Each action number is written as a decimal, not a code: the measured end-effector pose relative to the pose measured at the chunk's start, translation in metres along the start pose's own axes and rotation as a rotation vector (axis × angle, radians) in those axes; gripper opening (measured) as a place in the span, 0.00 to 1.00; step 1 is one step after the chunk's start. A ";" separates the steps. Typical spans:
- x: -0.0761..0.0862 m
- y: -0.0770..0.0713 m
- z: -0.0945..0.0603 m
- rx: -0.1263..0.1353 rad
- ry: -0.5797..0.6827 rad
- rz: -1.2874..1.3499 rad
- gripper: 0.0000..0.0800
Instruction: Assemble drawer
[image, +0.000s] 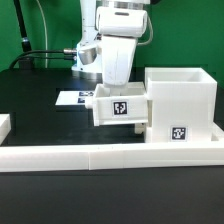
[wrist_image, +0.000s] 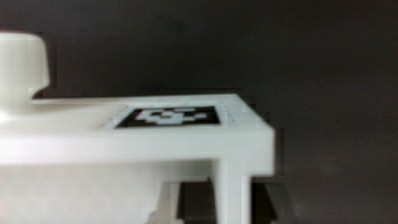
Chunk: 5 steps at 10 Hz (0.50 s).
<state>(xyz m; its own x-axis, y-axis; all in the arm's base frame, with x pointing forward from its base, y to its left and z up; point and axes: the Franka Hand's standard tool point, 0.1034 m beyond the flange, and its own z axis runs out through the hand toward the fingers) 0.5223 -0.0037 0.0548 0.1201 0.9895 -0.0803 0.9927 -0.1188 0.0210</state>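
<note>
A small white drawer tray (image: 120, 107) with a square tag on its front is held off the table, its end against the open side of the tall white housing (image: 183, 95) on the exterior view's right. My gripper (image: 117, 88) comes down from above onto the tray's top edge. In the wrist view the tray (wrist_image: 173, 117) fills the lower left of the frame with its tag facing up, and a thin white tray wall stands between my two dark fingers (wrist_image: 196, 200). My gripper (wrist_image: 222, 202) is shut on that wall. The second tray is in the housing's lower slot.
The long low white border wall (image: 100, 156) runs along the front. The marker board (image: 72, 98) lies flat behind the tray. A white piece (image: 4, 124) shows at the exterior view's left edge. A blurred white rounded shape (wrist_image: 18, 65) is in the wrist view.
</note>
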 end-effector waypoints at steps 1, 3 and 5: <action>0.000 0.000 0.001 0.001 0.000 0.000 0.05; 0.003 0.002 -0.001 0.005 -0.004 -0.005 0.05; 0.007 0.006 -0.004 0.006 -0.007 -0.006 0.06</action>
<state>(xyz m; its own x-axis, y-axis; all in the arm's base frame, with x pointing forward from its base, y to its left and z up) 0.5287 0.0027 0.0579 0.1146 0.9896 -0.0873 0.9934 -0.1138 0.0145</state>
